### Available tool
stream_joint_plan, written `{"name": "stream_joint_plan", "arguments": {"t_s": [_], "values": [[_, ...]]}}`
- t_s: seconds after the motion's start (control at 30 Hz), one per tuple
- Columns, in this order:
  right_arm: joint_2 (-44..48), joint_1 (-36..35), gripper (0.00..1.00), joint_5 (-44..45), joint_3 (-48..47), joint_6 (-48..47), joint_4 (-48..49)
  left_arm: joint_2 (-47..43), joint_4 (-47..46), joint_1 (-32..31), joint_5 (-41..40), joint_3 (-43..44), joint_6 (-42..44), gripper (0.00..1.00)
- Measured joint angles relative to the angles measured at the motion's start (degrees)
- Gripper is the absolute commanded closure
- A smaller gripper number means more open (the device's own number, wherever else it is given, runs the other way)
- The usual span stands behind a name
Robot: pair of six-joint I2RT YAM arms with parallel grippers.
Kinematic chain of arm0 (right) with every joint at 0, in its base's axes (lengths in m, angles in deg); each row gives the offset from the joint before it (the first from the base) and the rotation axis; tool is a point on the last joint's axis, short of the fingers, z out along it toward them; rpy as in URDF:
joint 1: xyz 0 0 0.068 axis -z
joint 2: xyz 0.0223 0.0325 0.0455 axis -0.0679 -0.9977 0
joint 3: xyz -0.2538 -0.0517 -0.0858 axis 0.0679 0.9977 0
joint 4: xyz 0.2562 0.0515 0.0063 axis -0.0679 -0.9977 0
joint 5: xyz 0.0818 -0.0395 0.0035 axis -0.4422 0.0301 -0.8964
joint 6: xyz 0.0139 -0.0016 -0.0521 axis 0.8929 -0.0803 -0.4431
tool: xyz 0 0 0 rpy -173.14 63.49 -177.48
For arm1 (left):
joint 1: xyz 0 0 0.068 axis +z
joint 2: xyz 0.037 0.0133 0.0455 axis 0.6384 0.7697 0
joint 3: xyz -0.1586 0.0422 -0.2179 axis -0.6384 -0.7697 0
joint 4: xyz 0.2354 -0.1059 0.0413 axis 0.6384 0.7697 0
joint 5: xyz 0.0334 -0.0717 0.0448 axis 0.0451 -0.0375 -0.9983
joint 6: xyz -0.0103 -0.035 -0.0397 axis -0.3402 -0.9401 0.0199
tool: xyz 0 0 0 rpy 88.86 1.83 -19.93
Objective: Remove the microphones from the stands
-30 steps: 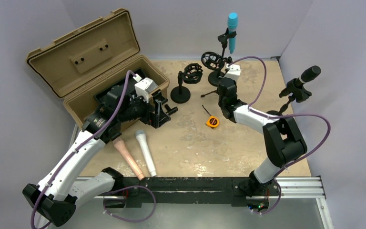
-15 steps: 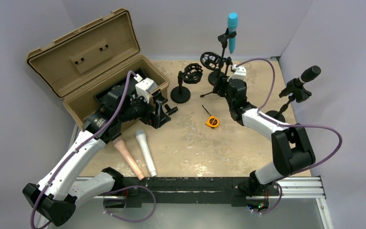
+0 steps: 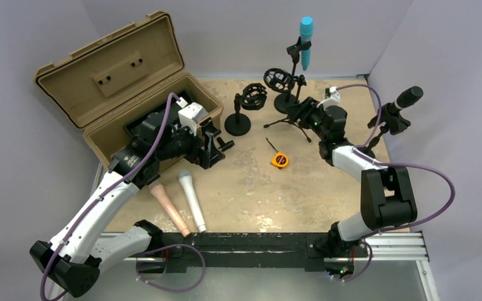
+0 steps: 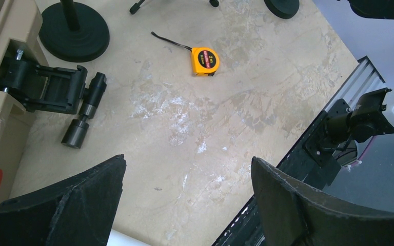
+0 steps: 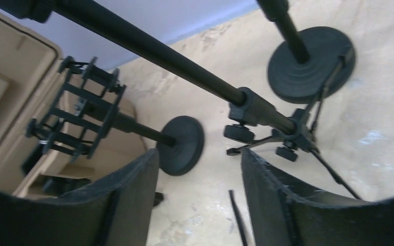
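Tan toolbox [image 3: 110, 72] is open, lid tipped back. Dark gear inside, mostly hidden behind the left arm, can't ID it. Blue microphone [image 3: 305, 41] sits well right of the toolbox, clipped in the tripod stand [image 5: 256, 110], long axis vertical, head up. Left claw [image 4: 187, 166] spread wide just in front of the toolbox, empty. Right claw [image 5: 200, 154] parted, gripping nothing, near the stand's pole. The pole's top is cut off in the wrist view.

The surface [image 4: 246, 97] is matt, rough beige with white scuffs. The toolbox [image 3: 119, 63] is matt tan plastic; the stand [image 5: 149, 49] looks smooth black metal.
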Motion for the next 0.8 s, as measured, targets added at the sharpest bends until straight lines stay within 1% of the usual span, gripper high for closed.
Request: {"name": "stream_joint_plan", "arguments": {"t_s": [0.07,0.2,0.37,0.67,0.8], "values": [[-0.85,0.59,0.51,-2.19,0.15,2.99,2.36,0.00,0.00,0.00,0.00,0.00,-0.02,0.11],[-3.08,1.36,0.50,-5.16,1.57,8.90,6.99,0.00,0.00,-0.02,0.00,0.00,-0.02,0.11],[-5.81,1.79,0.49,-6.01,1.90,13.88,8.00,0.00,0.02,-0.04,-0.02,0.00,0.00,0.11],[-6.58,1.84,0.51,-2.93,0.96,15.76,7.85,-0.02,0.04,-0.33,-0.02,0.00,0.00,0.11],[-7.39,1.88,0.55,-0.26,-0.76,14.97,6.14,-0.02,0.04,-0.33,-0.02,0.00,0.00,0.11]]}}
